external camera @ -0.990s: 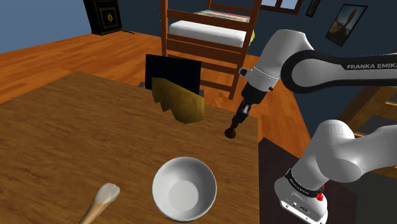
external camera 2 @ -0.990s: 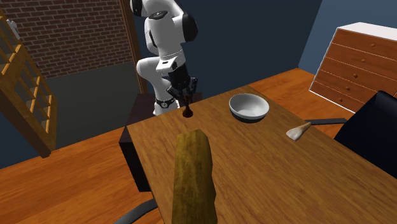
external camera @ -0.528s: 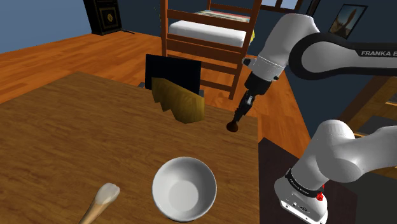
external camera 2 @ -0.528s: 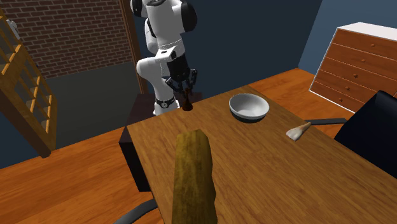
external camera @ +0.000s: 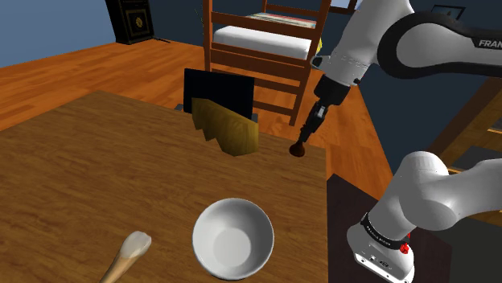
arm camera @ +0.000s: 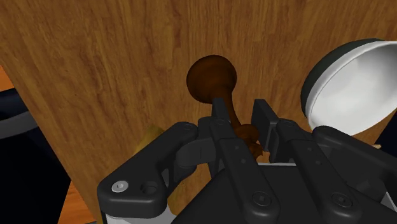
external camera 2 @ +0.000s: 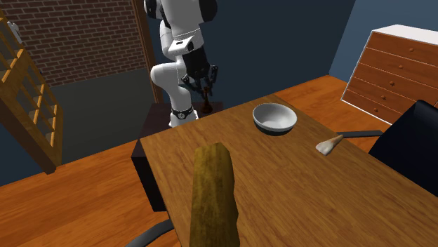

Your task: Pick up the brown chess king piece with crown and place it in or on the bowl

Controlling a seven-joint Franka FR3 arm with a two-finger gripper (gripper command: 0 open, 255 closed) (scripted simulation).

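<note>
wrist view: gripper clasps the brown chess king above the table.

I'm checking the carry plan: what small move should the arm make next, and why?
Probably swing the gripper toward the white bowl. Its fingers clasp the brown king, which hangs base-down, seemingly clear of the table, and the bowl lies off to the side.
</note>
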